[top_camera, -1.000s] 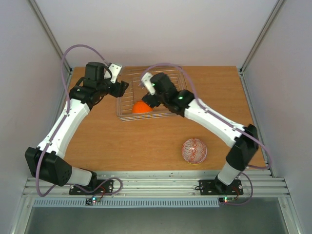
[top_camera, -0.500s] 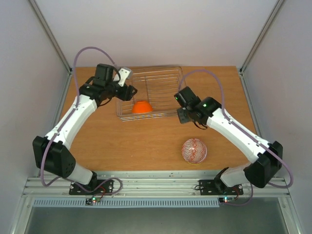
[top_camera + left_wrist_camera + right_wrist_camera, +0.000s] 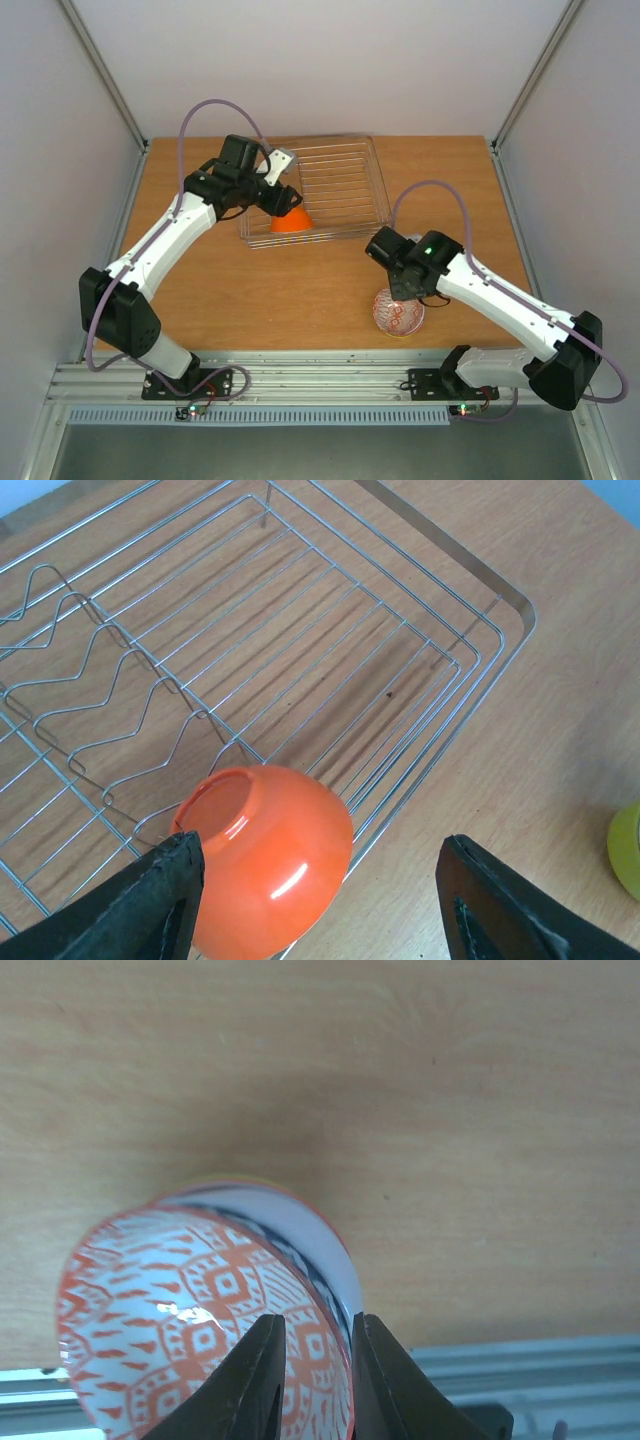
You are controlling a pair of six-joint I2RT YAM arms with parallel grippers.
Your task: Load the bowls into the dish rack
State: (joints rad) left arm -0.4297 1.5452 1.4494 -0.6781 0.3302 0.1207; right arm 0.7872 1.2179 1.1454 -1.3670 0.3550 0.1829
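1. The right pincer point(image 3: 318, 1320) is almost closed above the red-patterned bowl point(image 3: 190, 1310). Both fingers are above the rim, and I judge this no pinch on that bowl.
2. That bowl sits at the near right of the worktop point(image 3: 300, 290). It is nested on a blue-and-white bowl point(image 3: 300, 1230) that shows beneath it. It has not left the stack.
3. The left pincer point(image 3: 282, 198) is spread wide at the near left corner of the dish rack point(image 3: 340, 180).
4. The orange bowl point(image 3: 265, 855) lies tilted on the rack's wires at the near edge. It is close against the left finger and apart from the right one, so it is not gripped.
5. Governing relation: the rack lies beyond the right pincer and to its left, well apart, with its long side running across the worktop. The right arm is over the bowl. The left arm is nearer the rack and occupies that corner.
6. Judgement: the next move needs the right pincer to open and go down to grip the bowl, then a carry towards the rack's right part, where I see no bowl.
7. Risks: a thin rim pinch may slip, or the lower bowl may come up with the top one.
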